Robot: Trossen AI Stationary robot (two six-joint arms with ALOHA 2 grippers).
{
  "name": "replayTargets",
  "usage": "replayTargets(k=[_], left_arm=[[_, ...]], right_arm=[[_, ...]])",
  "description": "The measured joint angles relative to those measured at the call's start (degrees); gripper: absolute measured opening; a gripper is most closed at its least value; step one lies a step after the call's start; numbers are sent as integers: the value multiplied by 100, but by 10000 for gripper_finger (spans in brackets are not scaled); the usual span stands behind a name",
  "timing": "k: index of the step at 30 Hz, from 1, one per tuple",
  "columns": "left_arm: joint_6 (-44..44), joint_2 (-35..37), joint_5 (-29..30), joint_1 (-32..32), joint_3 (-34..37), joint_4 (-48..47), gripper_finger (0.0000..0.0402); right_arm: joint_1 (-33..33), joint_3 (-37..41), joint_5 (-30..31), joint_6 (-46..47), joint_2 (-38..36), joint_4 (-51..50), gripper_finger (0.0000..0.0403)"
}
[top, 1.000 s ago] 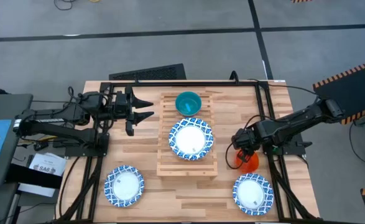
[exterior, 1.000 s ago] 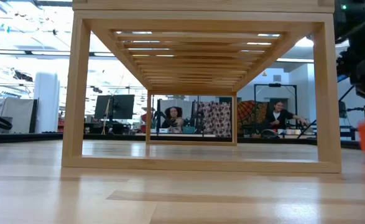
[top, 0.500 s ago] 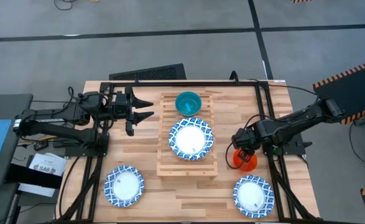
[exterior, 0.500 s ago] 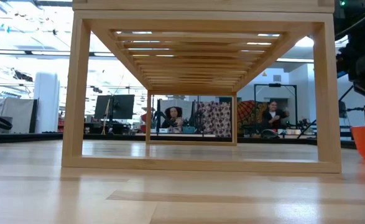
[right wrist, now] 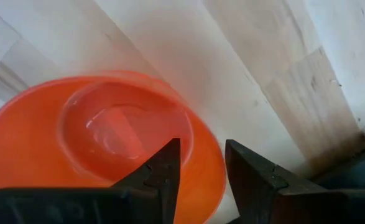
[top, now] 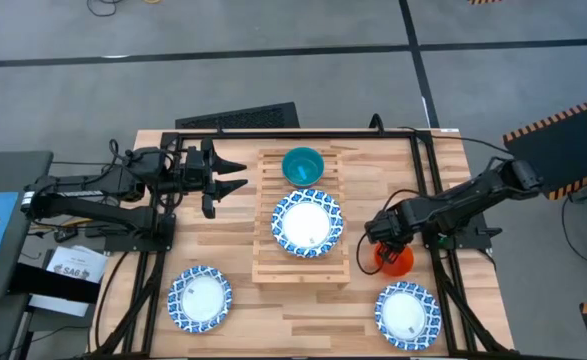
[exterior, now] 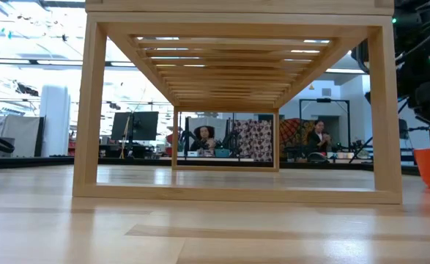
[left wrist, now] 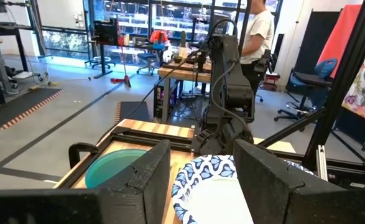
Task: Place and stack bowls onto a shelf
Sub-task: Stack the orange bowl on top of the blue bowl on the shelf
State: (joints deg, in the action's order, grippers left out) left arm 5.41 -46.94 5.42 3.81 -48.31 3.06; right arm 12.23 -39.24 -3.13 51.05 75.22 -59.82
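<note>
The slatted wooden shelf (top: 298,265) stands mid-table, and its frame fills the low view (exterior: 90,110). On it rest a teal bowl (top: 302,165) and a blue-rimmed bowl (top: 307,223). Two more blue-rimmed bowls (top: 200,298) (top: 407,312) sit on the table near its front. A red bowl (top: 397,260) rests upright on its base, right of the shelf. My right gripper (top: 383,240) hovers over its back rim, open, one finger over the inside and one outside. My left gripper (top: 241,174) is open and empty, left of the shelf.
A black frame (top: 418,140) runs around the tabletop. The left wrist view looks past its fingers (left wrist: 151,174) at the teal bowl (left wrist: 110,168), the blue-rimmed bowl (left wrist: 213,186) and the right arm (left wrist: 226,93). People show in the room behind (exterior: 321,138).
The red bowl, blurred in the low view a second ago, has settled still on the table. My right gripper has come down a little, off the bowl's centre.
</note>
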Motion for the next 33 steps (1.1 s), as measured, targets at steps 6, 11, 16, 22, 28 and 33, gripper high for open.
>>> replayTargets(k=[6, 11, 16, 22, 28, 33], left_arm=[[54, 0, 1, 0, 0, 1, 162], [114, 0, -1, 0, 0, 25, 162], [111, 0, -1, 1, 0, 27, 162], [111, 0, -1, 4, 0, 29, 162], [109, 0, -1, 2, 0, 29, 162], [109, 0, -1, 2, 0, 29, 162]], right_arm=[[0, 2, -2, -13, 94, 14, 102], [2, -41, -71, -27, -96, -43, 21], [-37, -484, -59, -168, -456, -656, 22], [-461, -1677, -209, -910, -907, -2077, 22], [-1117, -3197, -1110, -1469, -1139, -2564, 22], [-1537, -4620, -1231, -1556, -832, -2280, 22]])
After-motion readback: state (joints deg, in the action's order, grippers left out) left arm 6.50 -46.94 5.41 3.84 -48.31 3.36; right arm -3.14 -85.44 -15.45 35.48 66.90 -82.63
